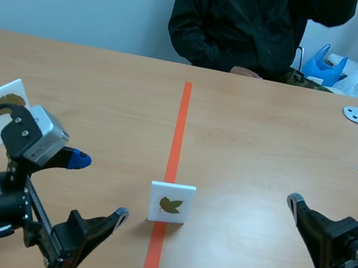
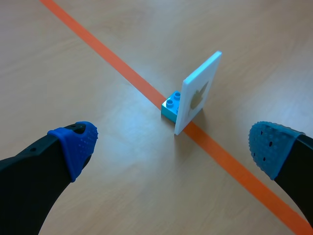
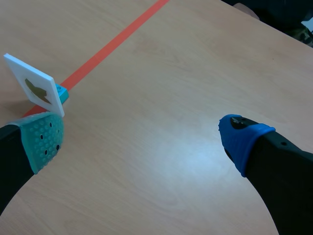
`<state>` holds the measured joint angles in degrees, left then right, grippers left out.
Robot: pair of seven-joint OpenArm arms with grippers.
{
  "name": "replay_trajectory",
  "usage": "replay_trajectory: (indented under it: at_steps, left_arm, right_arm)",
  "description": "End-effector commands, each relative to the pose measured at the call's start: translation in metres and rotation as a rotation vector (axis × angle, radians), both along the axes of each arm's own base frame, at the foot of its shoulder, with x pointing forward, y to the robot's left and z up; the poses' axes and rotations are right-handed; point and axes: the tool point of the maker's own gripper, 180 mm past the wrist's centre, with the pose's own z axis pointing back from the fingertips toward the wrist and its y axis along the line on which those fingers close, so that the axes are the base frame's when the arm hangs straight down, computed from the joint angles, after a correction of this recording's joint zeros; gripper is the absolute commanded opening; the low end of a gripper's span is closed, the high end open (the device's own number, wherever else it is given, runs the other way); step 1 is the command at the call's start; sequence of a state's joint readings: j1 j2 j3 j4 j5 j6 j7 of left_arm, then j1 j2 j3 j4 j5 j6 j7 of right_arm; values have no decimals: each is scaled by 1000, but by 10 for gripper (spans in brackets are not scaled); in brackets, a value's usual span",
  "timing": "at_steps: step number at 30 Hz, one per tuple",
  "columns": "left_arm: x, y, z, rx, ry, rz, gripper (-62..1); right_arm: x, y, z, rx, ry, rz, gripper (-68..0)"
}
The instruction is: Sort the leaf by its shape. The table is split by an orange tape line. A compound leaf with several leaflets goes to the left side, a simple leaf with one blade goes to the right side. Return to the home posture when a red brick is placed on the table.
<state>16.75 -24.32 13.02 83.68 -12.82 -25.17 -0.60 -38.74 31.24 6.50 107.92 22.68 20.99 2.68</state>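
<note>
A white card with a brown single-blade leaf picture (image 1: 170, 203) stands upright on the orange tape line (image 1: 177, 141), propped on a small cyan brick (image 2: 170, 107). In the left wrist view the card (image 2: 198, 93) is ahead of my open left gripper (image 2: 173, 149). My left gripper (image 1: 102, 186) is low at the card's left in the scene. My right gripper (image 1: 336, 186) hangs open at the far right; its view shows the card (image 3: 35, 87) ahead beside its finger. A second leaf card (image 1: 3, 107) lies behind the left arm.
A person in a dark jacket (image 1: 253, 26) sits across the table. A grey round disc (image 1: 357, 115) lies at the back right, with blue and white bags (image 1: 342, 71) beyond the table edge. Bare wood lies on both sides of the tape.
</note>
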Motion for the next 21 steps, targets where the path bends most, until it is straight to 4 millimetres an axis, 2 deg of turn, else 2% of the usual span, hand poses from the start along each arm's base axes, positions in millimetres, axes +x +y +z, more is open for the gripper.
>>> replay_trajectory:
  at_steps: [1,21]
  left_arm:
    - [6,-5,9,-32,-38,-14,14]
    - [23,-39,-35,-26,-68,-169,14]
  right_arm:
    - [5,-2,7,0,-26,2,4]
    - [5,-2,7,0,-26,2,4]
